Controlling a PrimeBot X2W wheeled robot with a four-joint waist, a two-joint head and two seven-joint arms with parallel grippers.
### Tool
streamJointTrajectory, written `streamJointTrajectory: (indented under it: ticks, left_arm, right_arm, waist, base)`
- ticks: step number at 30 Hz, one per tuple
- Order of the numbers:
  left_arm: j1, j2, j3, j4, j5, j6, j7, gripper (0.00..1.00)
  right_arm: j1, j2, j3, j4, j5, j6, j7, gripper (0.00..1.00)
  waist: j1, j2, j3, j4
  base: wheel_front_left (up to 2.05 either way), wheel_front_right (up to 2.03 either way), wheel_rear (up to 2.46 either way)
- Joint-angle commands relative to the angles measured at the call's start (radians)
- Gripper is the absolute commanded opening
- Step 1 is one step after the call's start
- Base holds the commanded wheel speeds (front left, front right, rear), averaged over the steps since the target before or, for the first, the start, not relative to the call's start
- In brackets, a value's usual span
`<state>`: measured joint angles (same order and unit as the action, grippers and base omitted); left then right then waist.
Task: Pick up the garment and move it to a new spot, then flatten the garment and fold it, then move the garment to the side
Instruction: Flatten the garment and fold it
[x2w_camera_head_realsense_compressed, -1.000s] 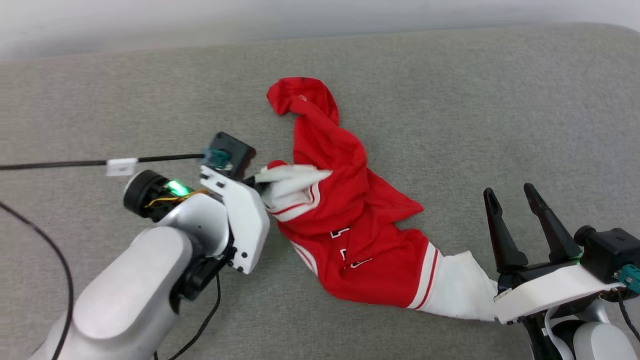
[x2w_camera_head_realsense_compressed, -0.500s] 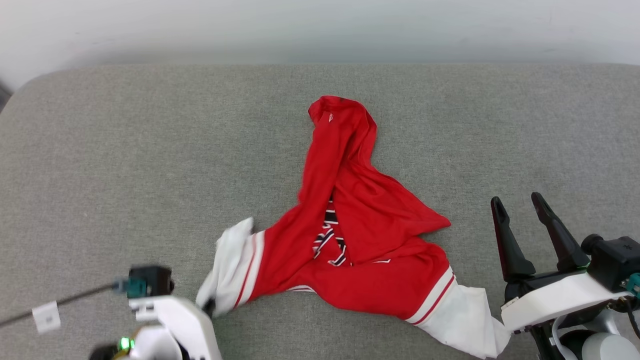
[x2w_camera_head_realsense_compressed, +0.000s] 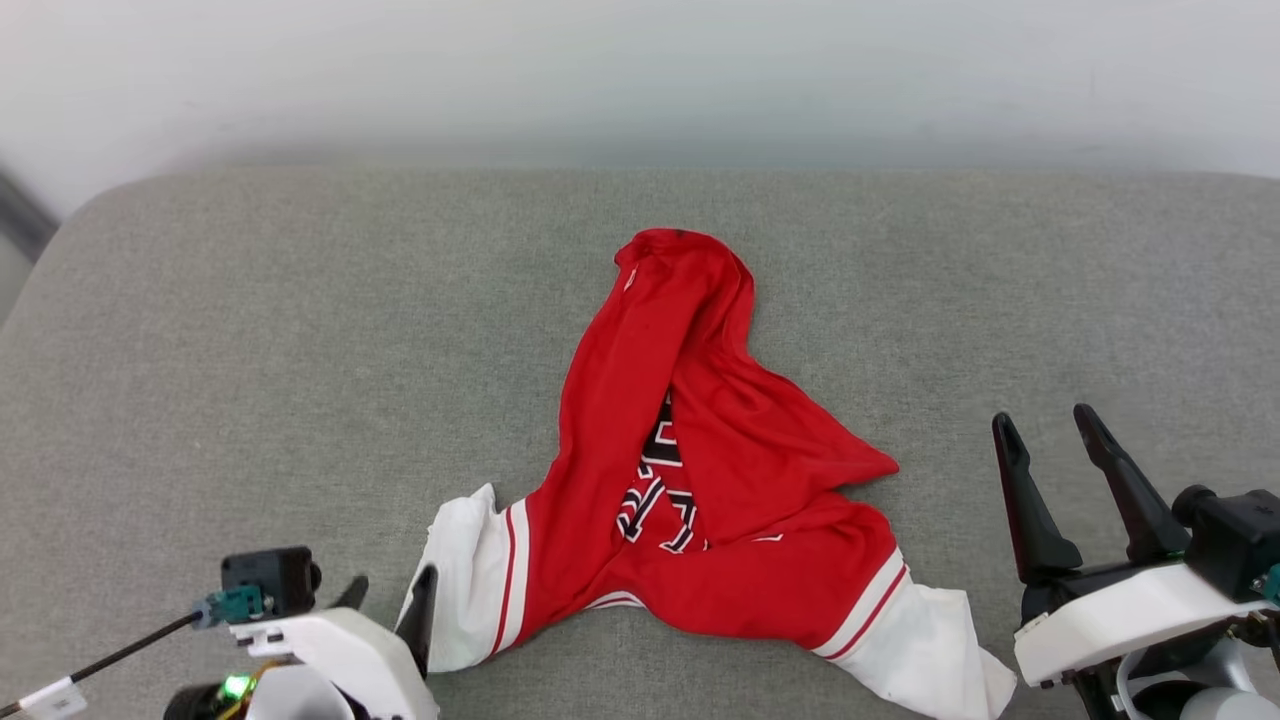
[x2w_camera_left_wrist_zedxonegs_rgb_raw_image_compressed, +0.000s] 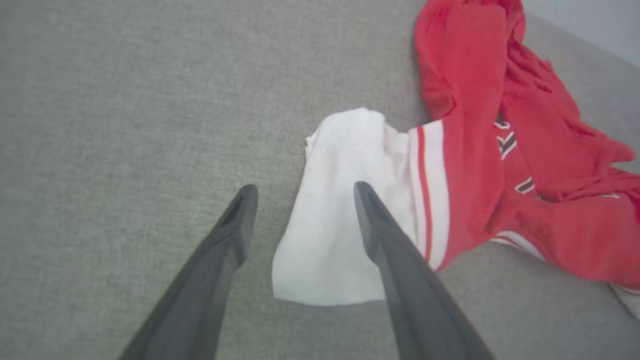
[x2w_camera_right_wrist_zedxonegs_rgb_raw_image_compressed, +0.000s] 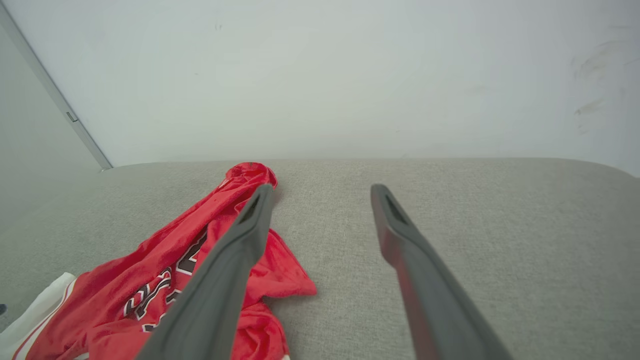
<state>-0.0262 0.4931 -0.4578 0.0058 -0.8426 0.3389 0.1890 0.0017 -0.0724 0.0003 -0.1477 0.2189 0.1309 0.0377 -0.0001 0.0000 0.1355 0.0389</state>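
Since the crumpled red-and-white jersey garment (x2w_camera_head_realsense_compressed: 720, 450) apparently needed flattening, the left gripper (x2w_camera_head_realsense_compressed: 390, 590) and right gripper (x2w_camera_head_realsense_compressed: 1045, 425) held their fingers apart, empty.

At centre frame, my crumpled red jersey T-shirt (x2w_camera_head_realsense_compressed: 620, 400) shows white sleeves, red-and-white stripe trim and black, white-outlined lettering. The woven cushion (x2w_camera_head_realsense_compressed: 250, 350) under it is plain grey; on my left gripper (x2w_camera_left_wrist_zedxonegs_rgb_raw_image_compressed: 305, 189) the long fingers (x2w_camera_left_wrist_zedxonegs_rgb_raw_image_compressed: 220, 250) are dark grey.

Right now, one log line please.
left gripper open at white sleeve | right gripper open, empty | red jersey crumpled on grey cushion
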Motion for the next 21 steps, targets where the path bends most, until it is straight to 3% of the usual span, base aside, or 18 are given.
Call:
streamJointTrajectory:
  ticks: [1,11,17,21]
  left_arm:
    - [-0.022,0.002,0.003,-0.016,0.019,0.004,-0.021,1.0]
    - [-0.111,0.011,0.001,-0.067,0.186,-0.031,-0.263,1.0]
    - [-0.096,-0.006,-0.021,-0.063,0.252,-0.014,-0.356,1.0]
    - [-0.068,-0.018,-0.023,-0.057,0.243,-0.003,-0.371,1.0]
  right_arm:
    - [0.015,-0.003,-0.005,-0.004,0.001,0.0,0.002,1.0]
    - [0.095,0.007,-0.041,0.004,-0.004,0.0,0.029,1.0]
    - [0.159,0.003,-0.059,-0.011,-0.011,0.0,0.061,1.0]
    - [0.213,-0.006,-0.085,0.006,0.014,0.0,0.173,1.0]
  waist:
    - [0.0001,0.0,-0.016,-0.003]
    - [0.0001,0.0,-0.084,-0.028]
    - [0.0001,0.0,-0.127,-0.041]
    - [0.0001,0.0,-0.145,-0.042]
  base:
    - [0.0,0.0,0.0]
    - [0.0,0.0,0.0]
    - [0.0,0.0,0.0]
    - [0.0,0.0,0.0]
